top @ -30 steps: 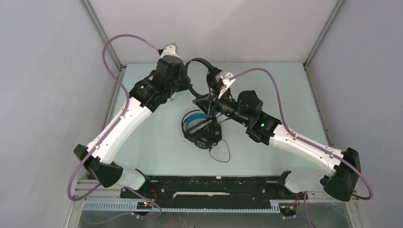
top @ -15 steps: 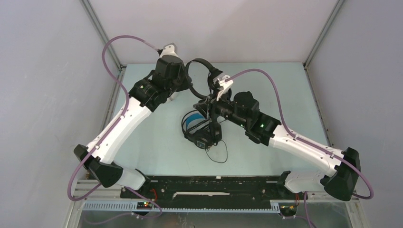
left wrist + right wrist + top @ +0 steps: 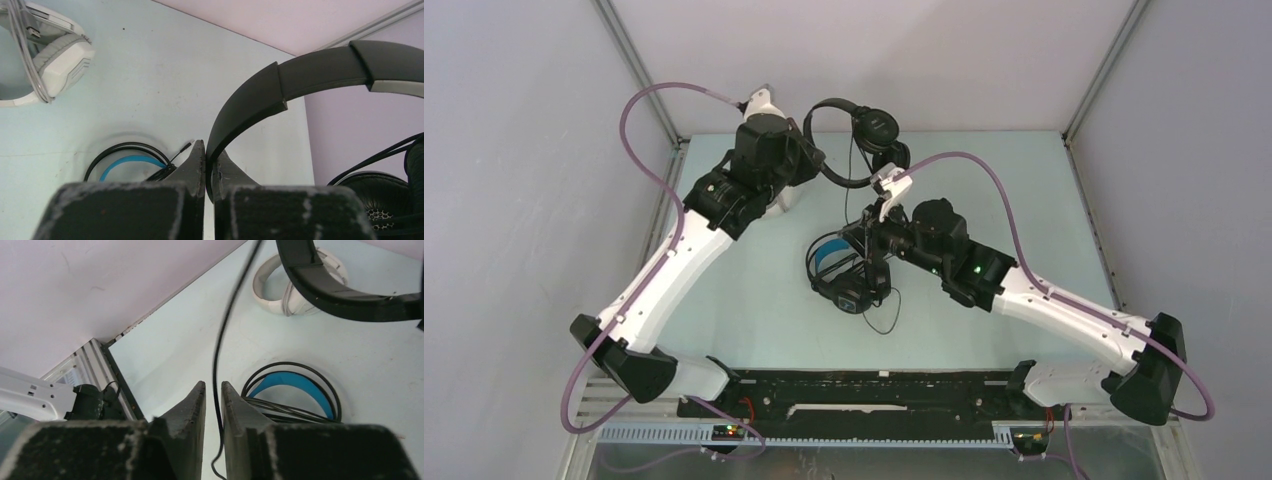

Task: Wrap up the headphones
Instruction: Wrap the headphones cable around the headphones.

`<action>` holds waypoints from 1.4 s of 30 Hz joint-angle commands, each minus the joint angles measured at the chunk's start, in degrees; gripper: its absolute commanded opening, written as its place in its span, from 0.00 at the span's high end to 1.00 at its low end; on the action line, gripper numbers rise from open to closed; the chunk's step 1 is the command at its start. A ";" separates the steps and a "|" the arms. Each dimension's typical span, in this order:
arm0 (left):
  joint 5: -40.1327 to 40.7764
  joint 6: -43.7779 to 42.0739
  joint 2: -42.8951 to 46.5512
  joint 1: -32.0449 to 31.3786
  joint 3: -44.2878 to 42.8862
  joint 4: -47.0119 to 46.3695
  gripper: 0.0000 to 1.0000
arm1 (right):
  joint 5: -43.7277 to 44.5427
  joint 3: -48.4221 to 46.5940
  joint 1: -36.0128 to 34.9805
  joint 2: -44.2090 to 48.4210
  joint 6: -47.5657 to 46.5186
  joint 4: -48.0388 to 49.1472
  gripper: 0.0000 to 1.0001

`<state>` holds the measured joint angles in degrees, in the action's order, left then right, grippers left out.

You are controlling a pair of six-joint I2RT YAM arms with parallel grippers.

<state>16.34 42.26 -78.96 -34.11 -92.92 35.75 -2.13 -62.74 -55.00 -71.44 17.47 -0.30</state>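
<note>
The slim black headphones (image 3: 829, 105) hang in the air at the back, and my left gripper (image 3: 206, 150) is shut on their headband (image 3: 260, 95). Their thin black cable (image 3: 225, 325) drops down and passes between the fingers of my right gripper (image 3: 213, 385). Those jaws stand slightly apart, wider than the cable, so it runs loosely through them. Right under that gripper (image 3: 866, 238), the black headphones with blue lining (image 3: 844, 275) lie on the table with their cord coiled round them. The white-grey headphones (image 3: 60, 60) lie at the back left with their grey cable wound on.
The tail of the black cable (image 3: 886, 318) curls on the table just in front of the blue-lined set. Pale walls with metal corner posts (image 3: 1099, 70) enclose the table. The black rail (image 3: 874, 395) of the arm bases runs along the near edge.
My left arm has lifted the slim black headphones higher and farther back. My right gripper has shifted slightly down along the cable, and the loose loop on the table has grown smaller.
</note>
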 commanded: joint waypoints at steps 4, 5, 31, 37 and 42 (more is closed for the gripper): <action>-3.94 3.78 2.88 0.45 0.37 -4.56 1.00 | 4.78 6.35 0.96 2.91 -4.87 6.70 0.89; -4.10 3.79 3.01 0.50 0.11 -4.31 1.00 | 4.43 7.13 1.39 3.20 -4.64 6.97 0.88; -5.56 3.89 4.60 0.59 -1.23 -4.18 1.00 | -7.80 27.41 2.55 -8.23 -4.99 40.53 0.60; -5.64 2.83 4.69 0.94 -2.39 -3.23 1.00 | -7.79 30.04 4.14 -5.82 -3.71 40.27 0.92; -8.28 1.85 5.51 2.76 -3.37 -2.65 1.00 | -7.34 32.17 7.33 0.68 -3.23 35.18 1.00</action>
<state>10.79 44.51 -76.69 -33.04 -92.62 35.31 -10.11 -31.35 -49.98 -76.77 13.52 35.62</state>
